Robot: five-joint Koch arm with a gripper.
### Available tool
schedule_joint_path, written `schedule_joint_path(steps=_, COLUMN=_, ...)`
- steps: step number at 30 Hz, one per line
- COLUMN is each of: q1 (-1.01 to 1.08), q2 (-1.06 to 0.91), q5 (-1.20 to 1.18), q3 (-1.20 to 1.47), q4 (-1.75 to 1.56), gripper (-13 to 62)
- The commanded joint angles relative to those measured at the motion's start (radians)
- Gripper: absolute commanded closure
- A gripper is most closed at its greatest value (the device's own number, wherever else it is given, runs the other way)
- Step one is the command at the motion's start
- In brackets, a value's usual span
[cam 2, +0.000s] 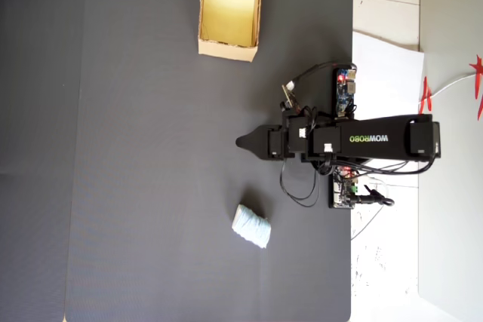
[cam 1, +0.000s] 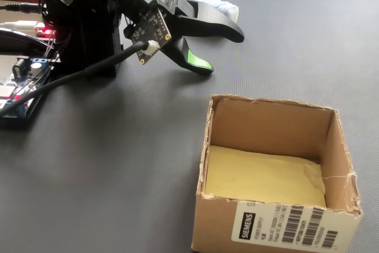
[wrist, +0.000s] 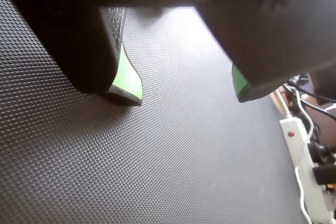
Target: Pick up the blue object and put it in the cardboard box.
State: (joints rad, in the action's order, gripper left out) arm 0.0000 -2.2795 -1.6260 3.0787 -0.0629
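In the fixed view the cardboard box [cam 1: 278, 173] is sitting nearest, upright with its top open toward the camera, its yellowish floor bare. Beyond it the pincer [cam 1: 224, 50] is hanging low over the table's dark mat [cam 1: 118, 164] — jaws parted, green pads [wrist: 129, 77] showing, nothing between them. Farthest back, the blue object [cam 1: 222, 6] is lying on the mat behind the pincer; overhead, it is resting near one mat edge, the box against the opposite edge — well apart.
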Motion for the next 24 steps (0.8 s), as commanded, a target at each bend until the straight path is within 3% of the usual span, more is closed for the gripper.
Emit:
schedule_joint_path(steps=1, q1=0.000, q2=-0.086, q5=-0.015, q3=0.040, q4=0.106, gripper=15.3)
schedule_joint_path(steps=24, q1=-0.083, q2=-0.086, q5=-0.035, q3=0.032, q4=0.072, gripper=15.5)
